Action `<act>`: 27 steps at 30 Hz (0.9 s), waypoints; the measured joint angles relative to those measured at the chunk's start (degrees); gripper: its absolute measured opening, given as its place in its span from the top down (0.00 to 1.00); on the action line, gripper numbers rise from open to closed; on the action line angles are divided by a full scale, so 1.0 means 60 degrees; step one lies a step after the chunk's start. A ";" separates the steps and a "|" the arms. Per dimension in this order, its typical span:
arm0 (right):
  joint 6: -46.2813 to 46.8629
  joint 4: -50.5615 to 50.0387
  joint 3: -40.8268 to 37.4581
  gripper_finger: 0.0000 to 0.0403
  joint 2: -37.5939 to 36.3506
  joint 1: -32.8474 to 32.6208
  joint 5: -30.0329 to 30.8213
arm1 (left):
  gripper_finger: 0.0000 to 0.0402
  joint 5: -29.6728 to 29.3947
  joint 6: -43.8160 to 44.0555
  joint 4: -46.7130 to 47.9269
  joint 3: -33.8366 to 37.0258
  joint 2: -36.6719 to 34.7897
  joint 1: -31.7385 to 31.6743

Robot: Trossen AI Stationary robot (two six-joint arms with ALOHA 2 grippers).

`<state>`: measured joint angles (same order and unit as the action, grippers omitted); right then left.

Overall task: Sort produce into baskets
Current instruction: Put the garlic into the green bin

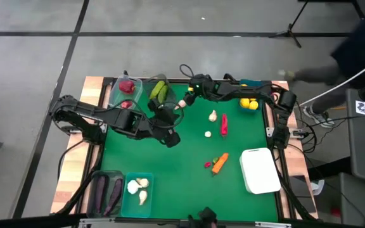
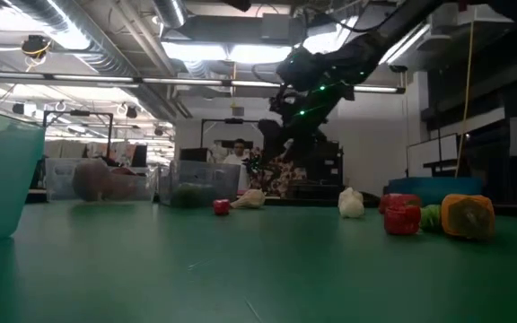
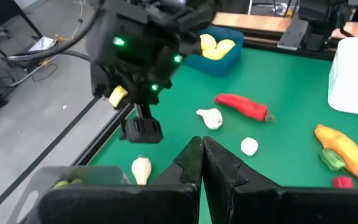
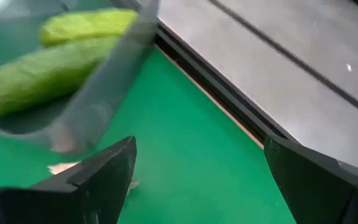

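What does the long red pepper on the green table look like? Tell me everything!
The red pepper is a long, thin toy chili, bright red and smooth like plastic, narrowing toward one end. It lies flat on the green mat, out in the open, in no basket. Nothing touches it. A white garlic bulb sits close beside it, another white piece lies a little farther off, and neither gripper holds it.

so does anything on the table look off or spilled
Nothing looks spilled or damaged. Loose garlic, a red pepper and a carrot lie unsorted on the green mat.
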<state>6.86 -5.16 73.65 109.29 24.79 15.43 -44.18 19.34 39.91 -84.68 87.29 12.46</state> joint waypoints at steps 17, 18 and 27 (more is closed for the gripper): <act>0.0115 -0.0317 0.0532 0.13 0.1097 -0.0068 0.0295 | 0.99 -0.0288 0.0468 0.0319 0.0007 0.0000 0.0323; 0.0122 -0.0292 0.0532 0.13 0.1137 -0.0068 0.0251 | 0.99 -0.0291 0.0468 0.0319 0.0007 0.0000 0.0323; 0.0174 -0.0195 0.0532 0.13 0.1354 -0.0286 -0.0142 | 0.99 -0.0291 0.0590 0.0322 0.0007 0.0004 0.0400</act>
<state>7.91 -6.33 76.84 117.41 23.07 14.58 -45.93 22.89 41.84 -84.64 87.31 14.86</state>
